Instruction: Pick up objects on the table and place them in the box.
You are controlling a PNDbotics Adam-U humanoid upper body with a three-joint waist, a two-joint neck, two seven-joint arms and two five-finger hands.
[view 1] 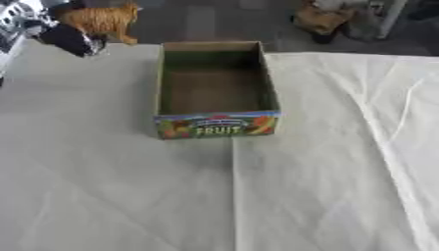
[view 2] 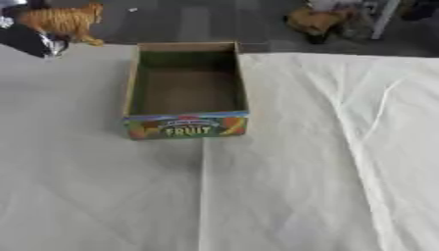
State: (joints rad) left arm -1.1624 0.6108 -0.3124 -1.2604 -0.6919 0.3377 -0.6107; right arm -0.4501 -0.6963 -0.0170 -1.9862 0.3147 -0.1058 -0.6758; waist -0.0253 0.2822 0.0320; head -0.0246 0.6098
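One left hand (view 1: 73,37), black, entering at the far left corner of the table, above the cloth's edge; it appears to be closed round the hind end of an orange toy animal (view 1: 101,18), striped, four-legged, upright, though the fingers are blurred and the exact grip is hard to make out. The arm behind it is cut off by the upper left edge, where a black-and-white patch shows that cannot be identified. The right hand shows in neither view. One cardboard box (view 1: 216,125), open-topped, rectangular, standing near the middle of the table with its printed side facing the camera; inside brown and bare as far as visible, the near inner wall hidden by the front panel. Front panel printed with coloured fruit pictures and the word "FRUIT" in yellow; a smaller line of writing above it is not legible. One table cloth (view 1: 326,171), pale, creased, with a straight fold running from the box's front toward the near edge. Beyond the table, a brownish object (view 1: 322,18) on the floor, indistinct.
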